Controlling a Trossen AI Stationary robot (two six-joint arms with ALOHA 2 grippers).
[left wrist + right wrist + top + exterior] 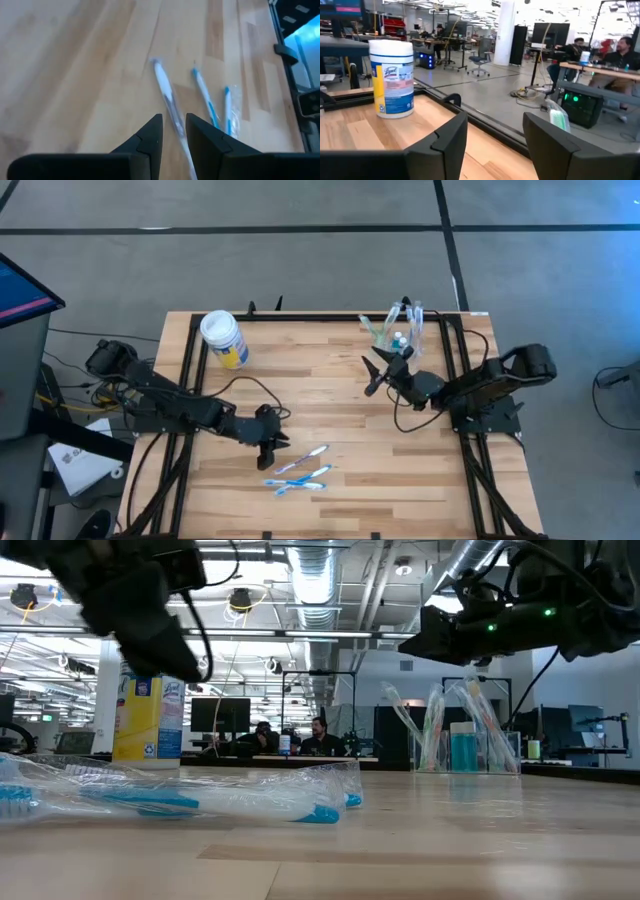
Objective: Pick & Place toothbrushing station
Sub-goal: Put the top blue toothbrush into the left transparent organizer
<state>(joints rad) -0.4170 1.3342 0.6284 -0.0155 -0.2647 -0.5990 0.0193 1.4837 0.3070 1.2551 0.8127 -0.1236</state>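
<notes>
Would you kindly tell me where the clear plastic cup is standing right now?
In the high view, the clear cup stands near the table's far right corner, holding toothbrushes, just beyond the right gripper.

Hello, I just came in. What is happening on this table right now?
Two robot arms are sorting toothbrushes into a clear cup at the far right corner of the table. The cup already holds some brushes. The right claw hangs open and empty beside the cup. The left claw is low at the near side, its fingers above the end of one wrapped toothbrush; two more wrapped toothbrushes lie next to it. A wipes canister stands at the far left.
</notes>
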